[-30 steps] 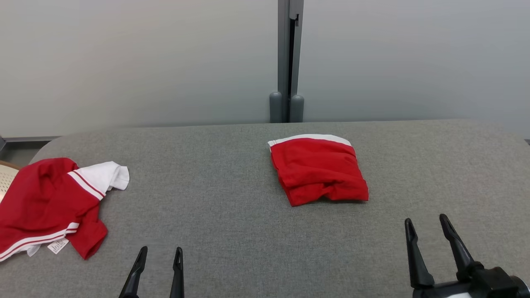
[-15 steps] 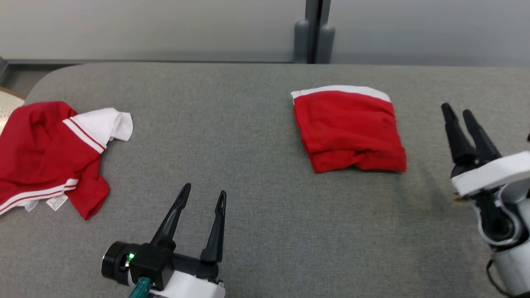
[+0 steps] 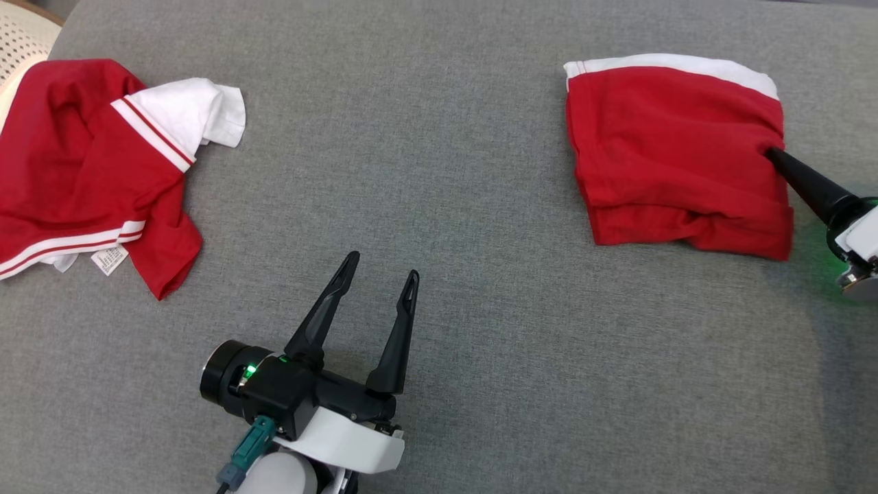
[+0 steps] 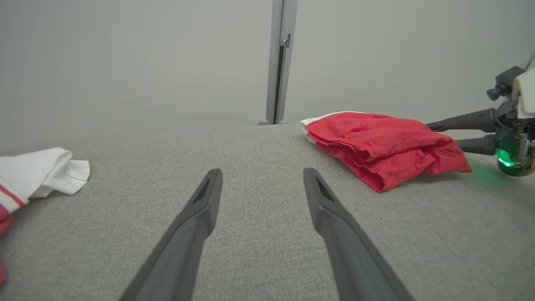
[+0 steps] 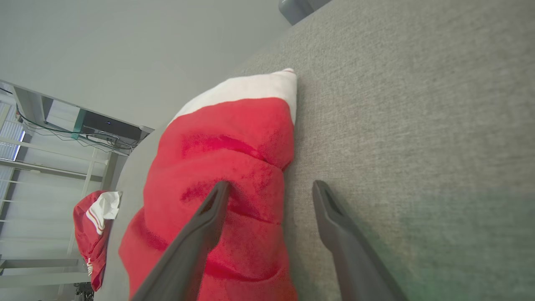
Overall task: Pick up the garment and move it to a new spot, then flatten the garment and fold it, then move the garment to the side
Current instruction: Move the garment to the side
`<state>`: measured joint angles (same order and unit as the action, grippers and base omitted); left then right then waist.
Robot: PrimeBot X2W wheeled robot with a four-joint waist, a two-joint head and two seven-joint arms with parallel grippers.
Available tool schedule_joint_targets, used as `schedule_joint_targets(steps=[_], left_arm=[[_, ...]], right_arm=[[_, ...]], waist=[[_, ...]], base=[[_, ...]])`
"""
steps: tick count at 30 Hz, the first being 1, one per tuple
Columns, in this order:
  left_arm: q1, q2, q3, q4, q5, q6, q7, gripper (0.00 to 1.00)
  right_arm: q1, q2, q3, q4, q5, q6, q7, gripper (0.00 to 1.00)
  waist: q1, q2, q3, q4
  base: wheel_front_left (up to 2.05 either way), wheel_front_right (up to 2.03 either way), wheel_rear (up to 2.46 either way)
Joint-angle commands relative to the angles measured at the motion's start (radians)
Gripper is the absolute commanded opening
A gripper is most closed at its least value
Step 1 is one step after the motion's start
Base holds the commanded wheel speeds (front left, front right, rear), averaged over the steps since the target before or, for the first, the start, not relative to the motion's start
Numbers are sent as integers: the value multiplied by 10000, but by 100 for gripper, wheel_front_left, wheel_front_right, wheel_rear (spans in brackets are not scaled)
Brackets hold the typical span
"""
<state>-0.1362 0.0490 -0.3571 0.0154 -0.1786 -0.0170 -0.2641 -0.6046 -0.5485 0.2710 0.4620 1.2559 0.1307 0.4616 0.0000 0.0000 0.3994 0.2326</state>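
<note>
Both pairs of jaws stand open. On the right gripper [image 5: 271, 184], the fingers straddle the right-hand edge of the folded red garment [image 3: 672, 144]. In the right wrist view one dark finger lies over the red cloth with its tip at a crease. The other finger is off the cloth, over bare table just beside the garment's edge. From the left wrist view the two fingers sit one above the other, the upper on top of the stack and the lower down near the table surface. That lower tip is hidden behind the cloth, so I cannot tell whether it reaches under the bottom layer. The left gripper [image 3: 382, 266] holds nothing and is over bare table, between the two garments and well apart from both.

The grey fabric-covered table [image 3: 480, 206] spans the head view. The folded garment lies toward its far right as a squarish stack, with a white band along the far edge and bunched folds along the near edge. A crumpled red-and-white shirt [image 3: 82, 165] lies at the left edge, its white sleeve turned up. A pale perforated object [image 3: 20, 31], perhaps a basket, shows at the far left corner. A small white label [image 3: 110, 259] pokes out at the shirt's near hem.
</note>
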Motion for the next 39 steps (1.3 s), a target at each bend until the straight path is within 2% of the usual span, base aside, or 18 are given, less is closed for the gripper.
schedule_joint_targets(steps=[1,2,3,4,5,11,17,18,27,33,39], left_arm=[[-243,32,-51,5,-64,-59,-1,100],[-277,30,-89,11,-56,-71,-1,100],[-299,29,-129,18,-61,-71,-1,100],[-331,30,-156,27,-58,-64,1,100],[-366,30,-171,33,-45,-58,-1,100],[-391,27,-9,39,128,-46,1,100],[-380,30,296,16,463,-272,1,100],[-380,30,296,16,463,-272,1,100],[-468,100,609,-81,1124,-710,1,100],[-700,354,636,-376,1395,-895,-1,100],[-912,694,633,-743,1550,-988,1,100]], right_arm=[[-240,-8,33,120,101,0,143,100],[-320,16,79,199,106,0,203,100],[-374,57,117,276,130,0,248,90],[-407,105,179,321,147,0,301,90],[-415,147,258,301,165,0,358,0],[-271,-195,508,-82,31,-5,158,0],[-101,-1159,845,-922,-559,0,-251,0],[-101,-1159,845,-922,-559,0,-251,0],[7,-2629,830,-1194,-1540,0,-1093,0],[-295,-3299,688,-526,-2821,0,-2162,0],[-1227,-3521,846,473,-5175,-3,-3205,0]], waist=[[0,0,293,227],[0,0,344,253],[0,0,375,272],[0,0,396,282],[0,0,411,284],[0,0,377,5],[0,0,465,-753],[0,0,465,-753],[0,0,932,-2113],[0,0,1507,-2652],[0,0,2108,-2945]], base=[[0,0,0],[0,0,0],[0,0,0],[0,0,0],[0,0,0],[0,0,0],[0,0,0],[0,0,0],[0,0,0],[0,0,0],[0,0,0]])
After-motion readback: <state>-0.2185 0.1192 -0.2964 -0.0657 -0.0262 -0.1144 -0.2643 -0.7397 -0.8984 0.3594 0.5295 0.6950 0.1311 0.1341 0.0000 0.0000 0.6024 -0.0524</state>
